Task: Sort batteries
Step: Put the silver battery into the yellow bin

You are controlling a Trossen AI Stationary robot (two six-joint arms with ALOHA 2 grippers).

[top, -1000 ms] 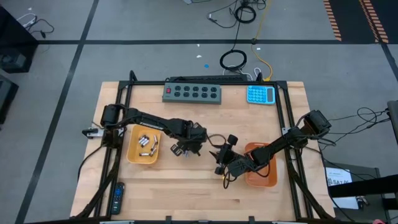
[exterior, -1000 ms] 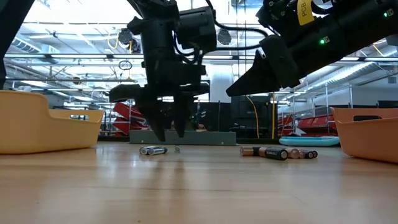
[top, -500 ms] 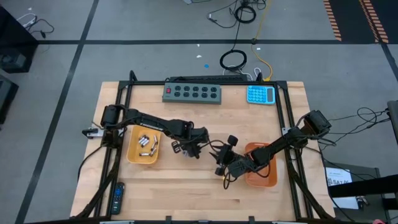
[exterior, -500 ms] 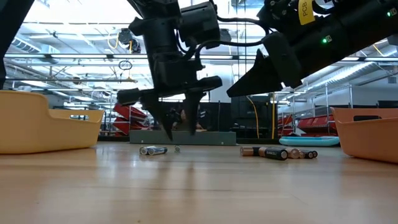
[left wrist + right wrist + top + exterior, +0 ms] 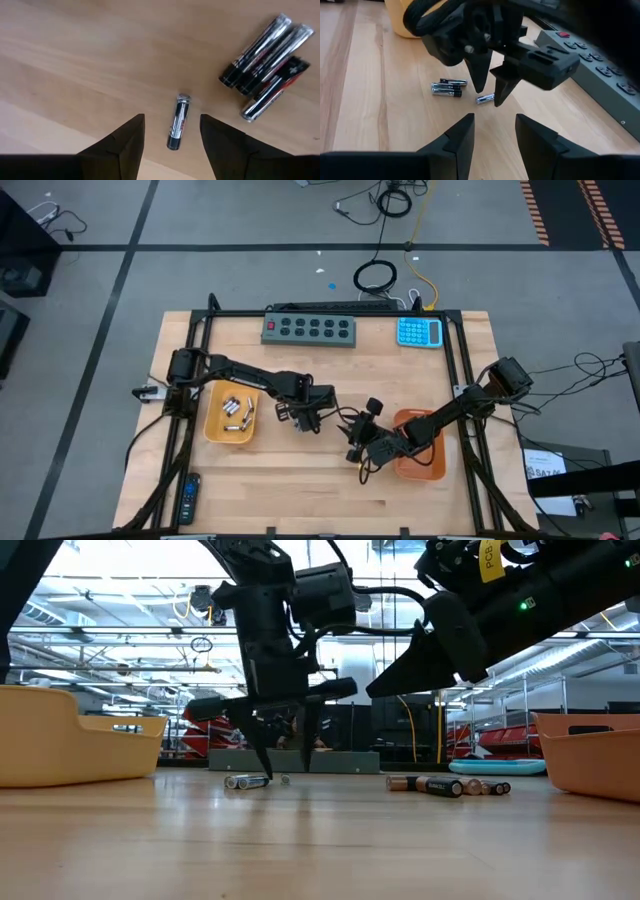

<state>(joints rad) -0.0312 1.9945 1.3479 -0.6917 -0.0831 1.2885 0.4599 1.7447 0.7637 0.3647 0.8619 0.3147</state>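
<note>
My left gripper (image 5: 306, 418) hangs open, fingers pointing down, just above the table between the two trays. One silvery battery with a dark end (image 5: 178, 128) lies flat between its fingertips (image 5: 171, 118), apart from both. Three more batteries (image 5: 264, 60) lie side by side close by on the wood. Both the single cell (image 5: 485, 99) and that cluster (image 5: 448, 87) show in the right wrist view. My right gripper (image 5: 357, 450) waits open beside the orange tray (image 5: 432, 465), above the table. Several silvery cells (image 5: 236, 412) lie in the yellow tray (image 5: 213, 427).
In the low view, further dark and gold batteries (image 5: 436, 785) lie on the table to the right of the silvery ones (image 5: 247, 781). A grey power strip (image 5: 309, 329) and a blue calculator (image 5: 419, 332) sit at the far edge. A remote (image 5: 188, 497) lies at the near left.
My left gripper has come down toward the table, settling over the single silvery battery. The batteries and the right arm have stayed where they were.
</note>
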